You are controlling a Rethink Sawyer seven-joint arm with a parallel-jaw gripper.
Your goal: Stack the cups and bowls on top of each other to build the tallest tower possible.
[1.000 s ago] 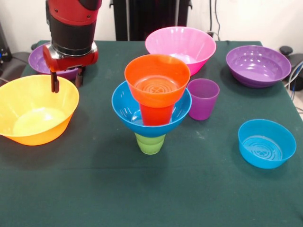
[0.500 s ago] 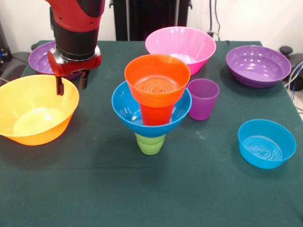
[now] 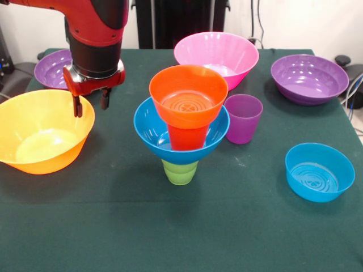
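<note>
The tower stands mid-table: a green cup (image 3: 180,171) upright, a medium blue bowl (image 3: 151,129) on it, an orange cup (image 3: 187,137) in that bowl, and a small orange bowl (image 3: 188,93) on top. A purple cup (image 3: 243,118) stands upright just right of the tower. My gripper (image 3: 91,106) hangs open and empty at the left, over the right rim of the large yellow-orange bowl (image 3: 39,130), between that bowl and the tower.
A large pink bowl (image 3: 215,54) sits at the back centre. One wide purple bowl (image 3: 309,76) is at the back right, another (image 3: 50,69) at the back left, partly behind the arm. A small blue bowl (image 3: 319,171) lies at the right front.
The gripper has drifted to the right and slightly lower, from above the yellow-orange bowl's far rim toward the tower. It stays open. No bowl or cup has moved.
</note>
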